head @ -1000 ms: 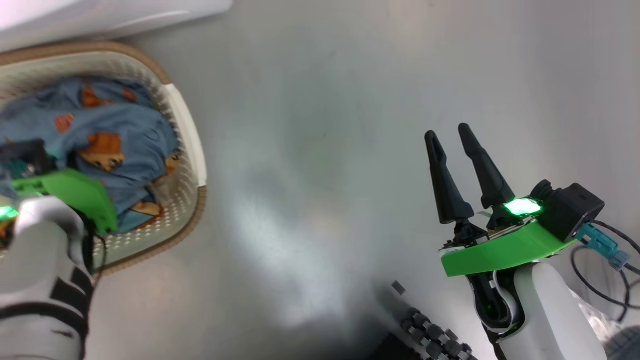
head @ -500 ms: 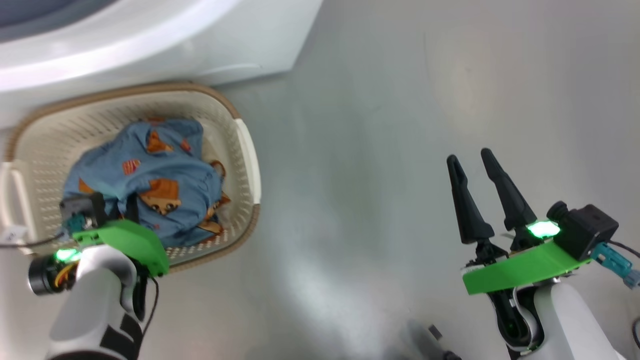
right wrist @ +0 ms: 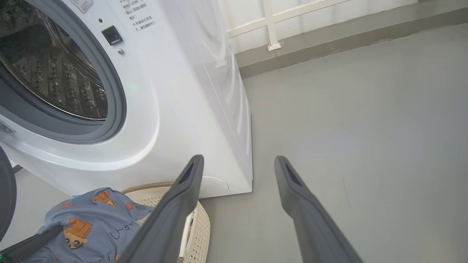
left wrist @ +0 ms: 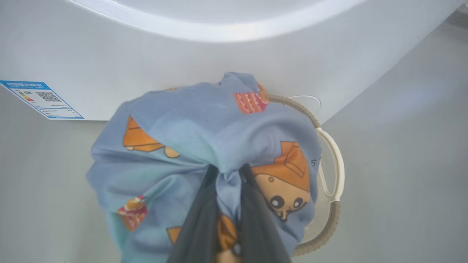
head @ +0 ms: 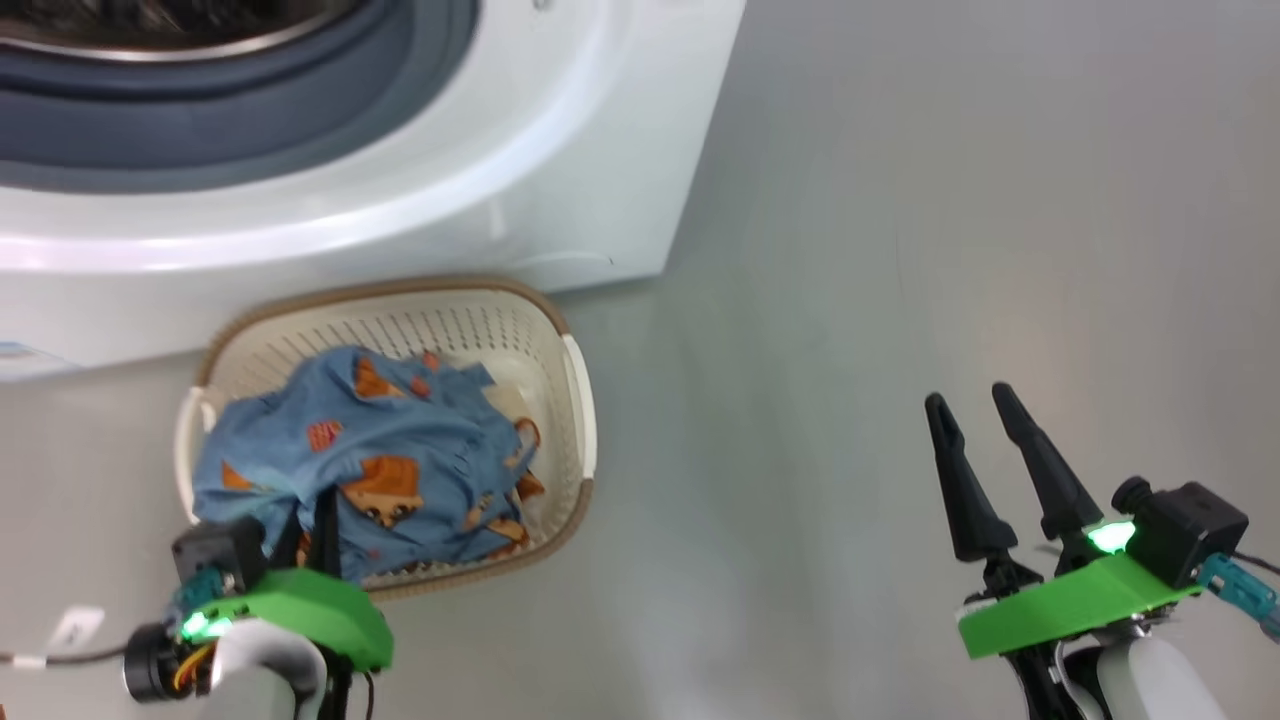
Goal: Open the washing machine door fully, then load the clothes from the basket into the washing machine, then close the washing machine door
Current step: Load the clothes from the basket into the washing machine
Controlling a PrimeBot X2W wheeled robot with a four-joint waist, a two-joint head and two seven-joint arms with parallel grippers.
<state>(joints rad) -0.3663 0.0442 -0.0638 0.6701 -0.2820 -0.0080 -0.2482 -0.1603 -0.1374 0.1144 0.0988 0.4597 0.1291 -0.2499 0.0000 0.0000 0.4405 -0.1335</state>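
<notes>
The left hand (left wrist: 228, 171) has its two long dark fingers pressed together on a fold of the clothes (head: 380, 470). The soft light blue cloth, printed with orange-brown cartoon figures, puckers into tight creases where the fingers pinch it. From there the bundle spreads out in loose rounded folds over the basket (head: 450, 330). Whether the bundle is clear of the basket's bottom cannot be told.

The basket is cream plastic, a rounded rectangle with rows of small holes in its sides. It has a brown woven-look rim (head: 400, 290) and a smooth cream handle (head: 580, 400) on its right side. It stands on the floor (head: 900, 250), a smooth, matt grey surface, and sits just in front of the washing machine (head: 560, 150).

The washing machine is glossy white with a curved front. Its round mouth is uncovered, ringed by a thick grey rubber gasket (head: 300, 130). In the right wrist view the shiny steel drum (right wrist: 55, 73), dotted with holes, shows inside. A blue and white sticker (left wrist: 42, 99) sits low on the front, to the left of the bundle in the left wrist view.

The right hand (head: 968, 397) is over bare floor, well apart from the basket. Its tapered fingers are spread wide with nothing between them. A bright green plastic bracket (head: 1070, 605) sits at its wrist.
</notes>
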